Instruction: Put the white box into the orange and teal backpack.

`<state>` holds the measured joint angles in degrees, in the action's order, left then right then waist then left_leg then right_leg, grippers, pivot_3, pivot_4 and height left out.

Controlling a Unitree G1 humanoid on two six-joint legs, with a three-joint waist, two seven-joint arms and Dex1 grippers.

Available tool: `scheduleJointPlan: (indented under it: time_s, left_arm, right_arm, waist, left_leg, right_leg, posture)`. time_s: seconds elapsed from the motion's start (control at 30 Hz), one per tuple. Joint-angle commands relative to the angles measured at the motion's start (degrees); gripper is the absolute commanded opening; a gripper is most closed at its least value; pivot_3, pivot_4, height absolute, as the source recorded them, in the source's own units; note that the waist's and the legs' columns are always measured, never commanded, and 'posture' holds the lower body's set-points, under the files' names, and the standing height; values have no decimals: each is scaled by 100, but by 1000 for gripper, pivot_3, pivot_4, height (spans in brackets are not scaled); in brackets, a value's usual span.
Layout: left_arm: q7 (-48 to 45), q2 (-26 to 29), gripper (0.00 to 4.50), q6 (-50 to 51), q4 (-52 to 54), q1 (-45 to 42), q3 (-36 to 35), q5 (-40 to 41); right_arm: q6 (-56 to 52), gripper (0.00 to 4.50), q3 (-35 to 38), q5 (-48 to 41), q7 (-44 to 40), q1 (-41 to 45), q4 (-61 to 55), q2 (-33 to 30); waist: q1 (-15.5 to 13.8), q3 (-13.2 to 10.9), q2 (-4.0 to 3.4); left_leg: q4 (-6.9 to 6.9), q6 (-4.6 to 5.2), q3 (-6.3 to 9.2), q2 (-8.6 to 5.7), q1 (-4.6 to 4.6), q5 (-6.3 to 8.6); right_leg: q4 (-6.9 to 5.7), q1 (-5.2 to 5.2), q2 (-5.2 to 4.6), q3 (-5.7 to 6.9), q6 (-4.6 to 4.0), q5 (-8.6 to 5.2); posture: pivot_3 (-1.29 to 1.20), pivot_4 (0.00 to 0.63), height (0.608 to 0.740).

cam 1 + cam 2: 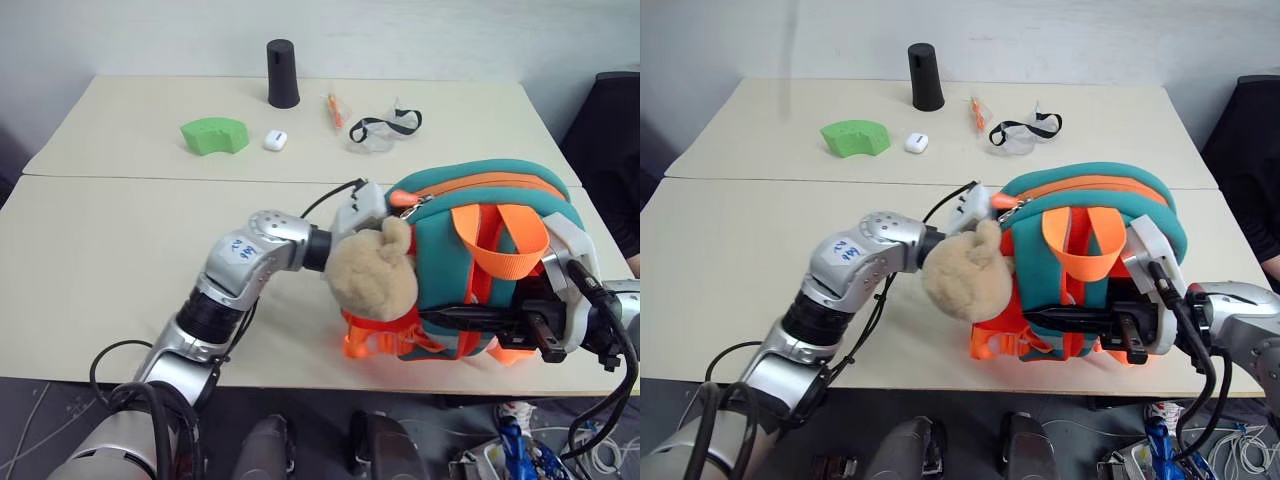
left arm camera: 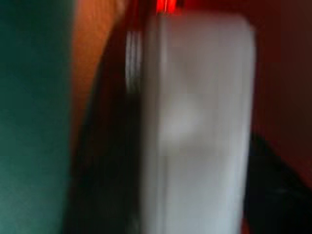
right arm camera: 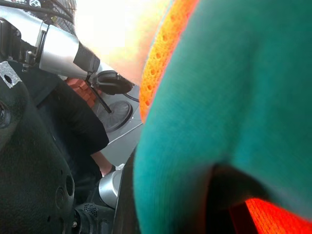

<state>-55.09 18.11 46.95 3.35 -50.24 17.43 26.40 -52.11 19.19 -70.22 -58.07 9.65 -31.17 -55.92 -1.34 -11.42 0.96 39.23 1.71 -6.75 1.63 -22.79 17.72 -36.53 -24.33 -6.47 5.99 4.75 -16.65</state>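
Left tool (image 1: 385, 205) inside one backpack (image 1: 480, 200), one white box (image 2: 195, 126), one plush toy (image 1: 372, 272)

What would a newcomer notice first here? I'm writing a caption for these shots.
The orange and teal backpack at the table's near right edge, its tan plush toy hanging at the front. The left arm reaches into its opening, where the left wrist view shows the white box inside. Behind lie a black cup, green block and goggles.
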Motion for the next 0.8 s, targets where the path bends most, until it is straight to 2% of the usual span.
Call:
scheduleJointPlan:
  time_s: [0.03,0.07,0.27,0.37,0.43,0.53,0.63,0.7,0.8]
  left_arm:
    - [-439,393,3981,124,510,-22,-595,547]
    - [-667,644,4213,234,643,4,-790,783]
    - [-1245,1597,4213,732,1042,21,-1440,1590]
    - [-1695,2322,4213,971,1258,114,-1704,1939]
    - [-1807,2620,4213,1161,1313,112,-1895,2228]
    - [-1601,2699,4213,1553,1283,-56,-2201,2723]
    - [-1071,2486,4213,1924,1335,-294,-2333,3120]
    - [-754,2340,4213,2040,1389,-367,-2268,3176]
    - [-194,2111,4213,2095,1409,-447,-1873,2836]
  right_arm:
    - [129,0,77,6,36,-41,-101,60]
    - [152,0,60,44,62,-49,-103,86]
    - [371,0,-110,428,313,-36,-130,269]
    - [486,0,-321,736,711,159,-61,485]
    - [493,0,-424,827,834,246,-45,570]
    - [518,0,-510,896,870,276,-74,612]
    - [543,0,-575,939,869,300,-73,619]
    - [547,0,-596,954,863,318,-59,625]
    - [509,0,-613,912,865,407,-34,638]
  waist:
    - [28,0,0]
    - [34,0,-1]
    - [39,0,-1]
    - [37,0,-1]
    - [43,0,-1]
    - [40,0,-1]
    - [0,0,0]
    - [-1,1,0]
    - [4,0,0]
  left_leg:
    - [0,-1,-1,3,0,0]
    - [-1,-2,-1,4,2,-1]
    - [-2,-6,0,2,3,-2]
    - [-2,-6,-1,0,2,-2]
    - [-2,-7,-2,2,4,-1]
    - [-2,-7,-1,1,4,-2]
    - [-2,-7,0,1,3,-2]
    - [-1,-6,1,-2,3,-1]
    - [-2,-6,1,-2,5,-2]
  right_leg:
    - [0,-1,-1,-1,0,0]
    - [-1,-1,0,-1,-1,0]
    - [-3,-1,3,0,-4,-2]
    - [0,0,2,-1,-3,-1]
    - [-2,0,5,-2,-3,-2]
    - [-2,0,4,-2,-4,-2]
    - [-2,0,4,-2,-3,-2]
    - [-1,2,3,-3,-1,-1]
    - [-3,2,5,-4,-1,0]
  posture:
    - [0,150,740]
    - [0,150,740]
    - [0,150,740]
    - [0,150,740]
    - [0,150,740]
    - [0,150,740]
    - [0,150,740]
    - [0,150,740]
    - [0,150,740]
